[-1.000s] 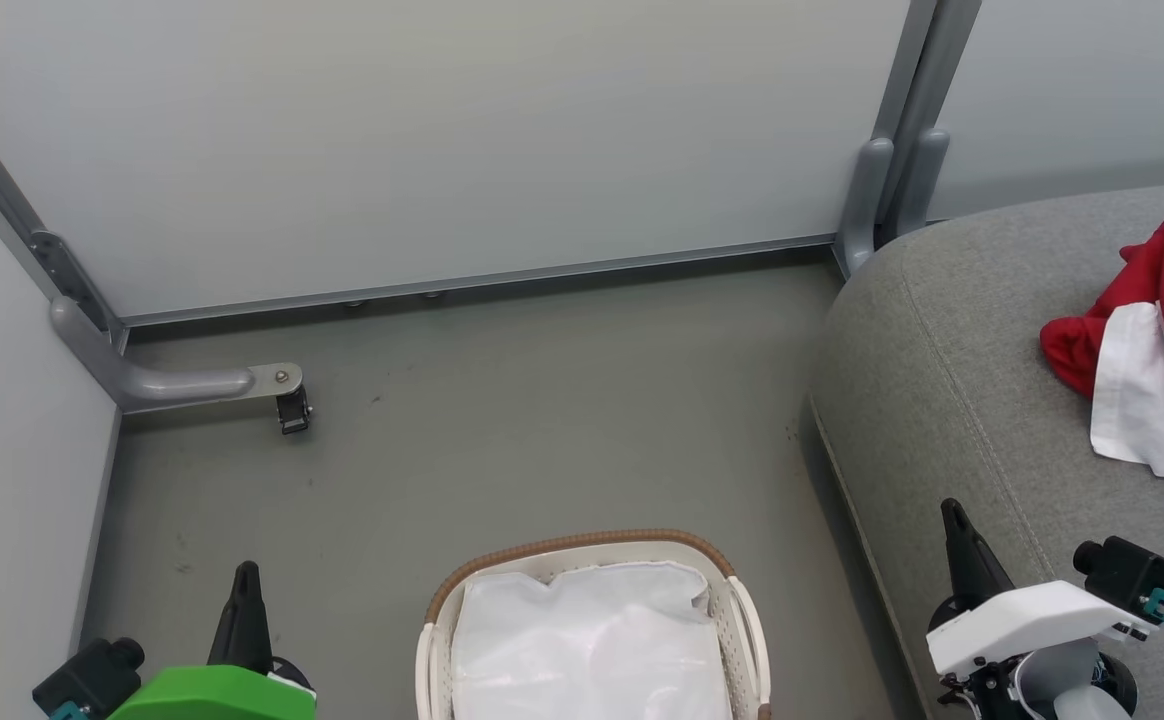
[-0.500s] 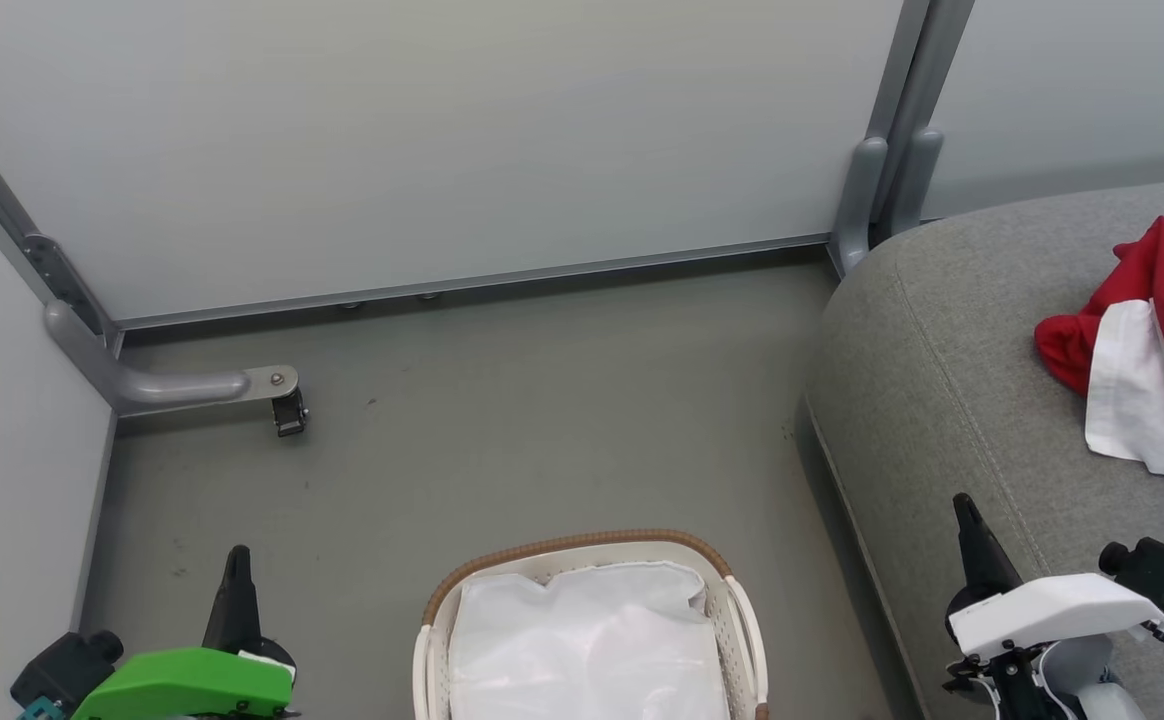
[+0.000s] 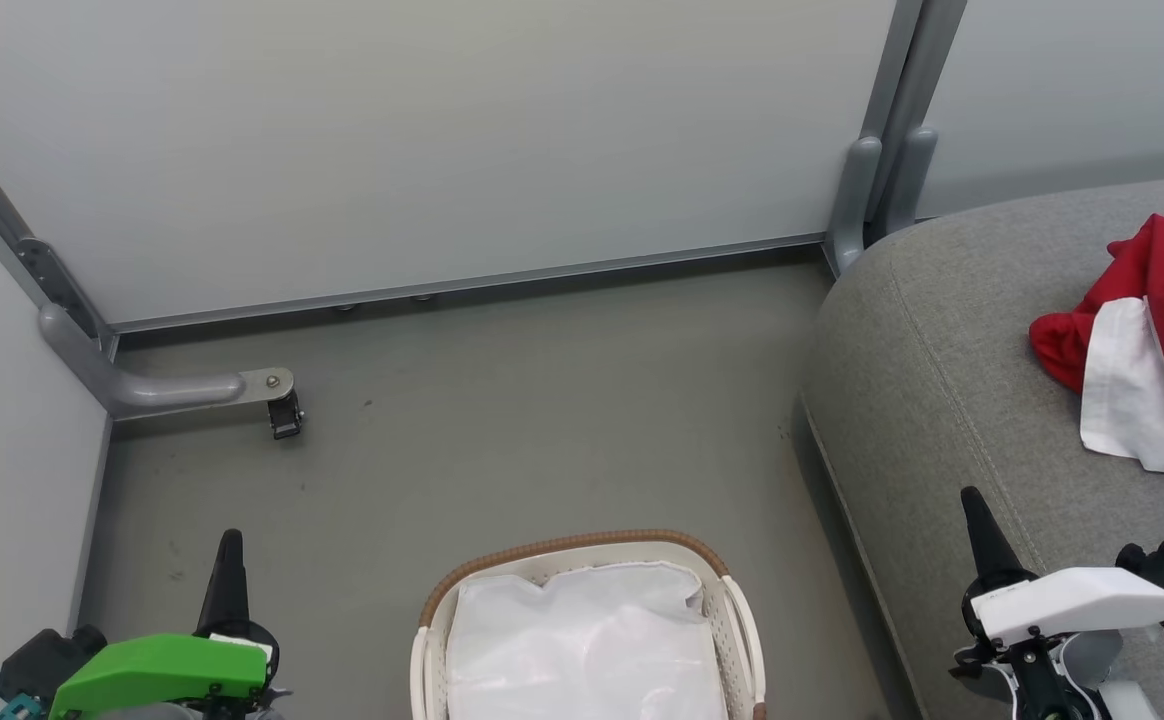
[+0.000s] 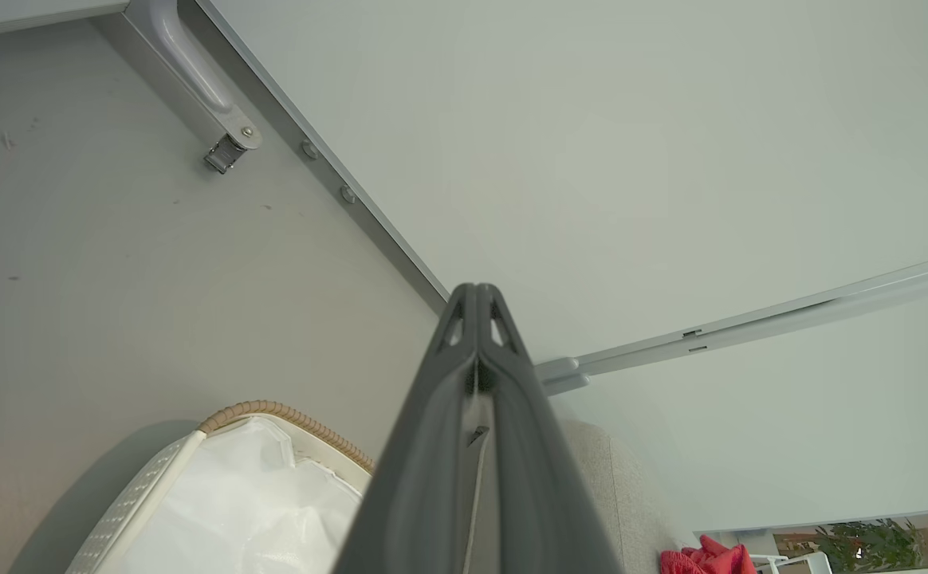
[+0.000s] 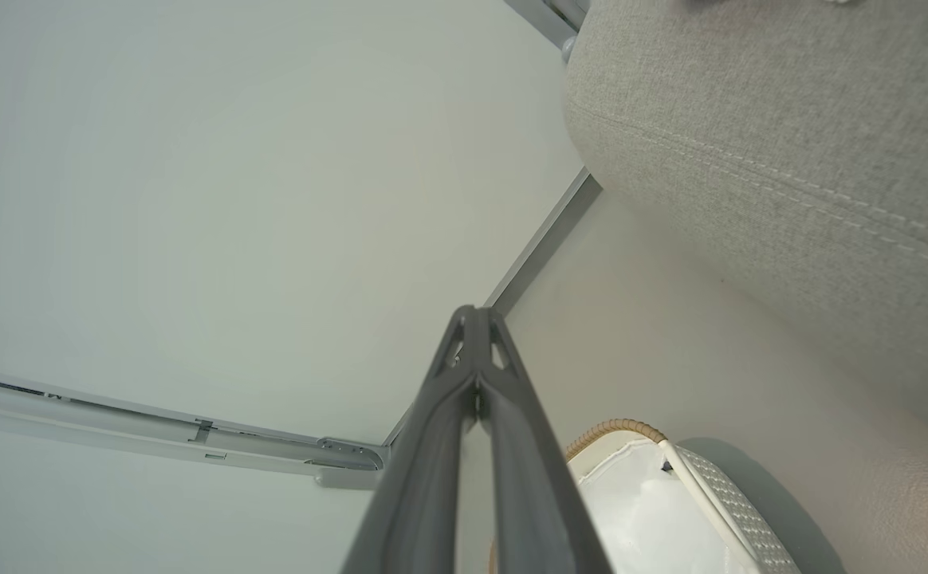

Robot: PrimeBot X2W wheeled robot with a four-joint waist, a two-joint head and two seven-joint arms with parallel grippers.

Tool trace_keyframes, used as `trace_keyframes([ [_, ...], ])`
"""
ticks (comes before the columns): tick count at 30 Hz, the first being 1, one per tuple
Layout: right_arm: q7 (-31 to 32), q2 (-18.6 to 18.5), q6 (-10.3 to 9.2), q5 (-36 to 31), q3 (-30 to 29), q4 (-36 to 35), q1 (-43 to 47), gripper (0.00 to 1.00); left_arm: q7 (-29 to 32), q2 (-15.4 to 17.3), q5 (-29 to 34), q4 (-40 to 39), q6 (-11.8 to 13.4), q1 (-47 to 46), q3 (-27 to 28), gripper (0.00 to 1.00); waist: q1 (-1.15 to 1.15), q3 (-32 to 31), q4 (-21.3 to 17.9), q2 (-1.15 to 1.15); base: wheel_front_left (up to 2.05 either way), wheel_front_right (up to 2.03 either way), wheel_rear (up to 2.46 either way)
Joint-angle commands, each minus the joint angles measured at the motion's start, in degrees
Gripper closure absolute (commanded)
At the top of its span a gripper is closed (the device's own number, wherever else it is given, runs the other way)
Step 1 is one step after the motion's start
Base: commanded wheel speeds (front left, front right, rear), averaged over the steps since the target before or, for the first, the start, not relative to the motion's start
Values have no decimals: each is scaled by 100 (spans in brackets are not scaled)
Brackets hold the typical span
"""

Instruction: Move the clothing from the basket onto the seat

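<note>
So, nearest first: the left gripper (image 3: 230, 545) has its two dark fingers pressed flat together with nothing between them, and the right gripper (image 3: 972, 500) is the same, closed on nothing. Between the two sits the basket (image 3: 567, 543) on the grey floor (image 3: 502, 420), its brown far rim about level with the left tips and the crumpled white liner (image 3: 587, 650) inside it. The seat (image 3: 942, 380) lies under the right fingers in the head view and runs on ahead of them, with a stitched seam along its rounded edge. The clothing (image 3: 1157, 290) is on that seat, well ahead and to the right of the right tips. It's a red heap with a white panel, cut off by the frame edge and well apart from the basket. Farthest out are the pale wall panels (image 3: 442, 150), a grey post (image 3: 887, 190), and a grey bracket (image 3: 192, 385) ahead of the left tips.
</note>
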Motion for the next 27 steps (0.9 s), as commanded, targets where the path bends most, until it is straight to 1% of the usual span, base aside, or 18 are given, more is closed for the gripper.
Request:
trace_keyframes([
  [1, 47, -33, -2, 175, -37, -83, -127, 100, 37, 25, -160, -70, -19, -172, 30, 100, 0, 0, -4, 0, 0, 0, 0],
  [27, 410, -42, -3, 1563, -214, -191, -148, 100, 406, 30, -1429, -196, -26, -296, 176, 100, 0, -7, -73, 0, 0, 0, 0],
])
